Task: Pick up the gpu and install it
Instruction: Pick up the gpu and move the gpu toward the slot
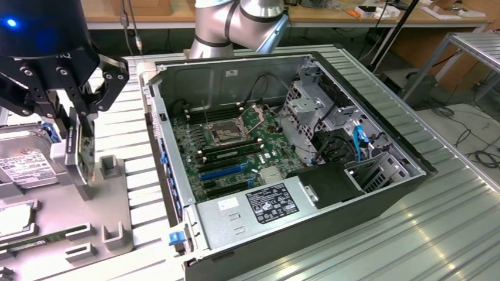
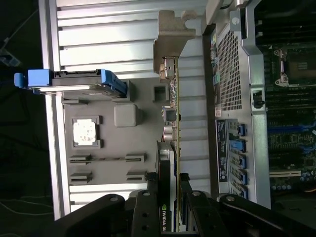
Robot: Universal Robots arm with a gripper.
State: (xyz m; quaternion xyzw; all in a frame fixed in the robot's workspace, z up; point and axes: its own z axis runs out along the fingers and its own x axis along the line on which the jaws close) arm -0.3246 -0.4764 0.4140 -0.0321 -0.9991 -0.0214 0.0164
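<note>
My gripper [image 1: 76, 120] hangs over the exterior view's left, beside the open computer case, and is shut on the gpu [image 1: 81, 161]. The card hangs edge-on and upright below the fingers, its silver bracket end pointing sideways, away from the exterior camera. I cannot tell whether its lower edge touches the plate. In the wrist view the gpu [image 2: 176, 118] runs as a thin green edge away from the gripper [image 2: 170, 200], with the black fingers [image 2: 147, 210] on either side of its black face. Its metal bracket [image 2: 170, 32] is at the far end.
The open computer case [image 1: 375, 146] lies on its side to the exterior view's right, with the motherboard and blue slots [image 1: 222, 171] exposed. A hard drive [image 1: 23, 167] with blue rails and a processor chip [image 2: 84, 133] sit on the holder plate. The case's rear wall [image 2: 232, 74] is close beside the card.
</note>
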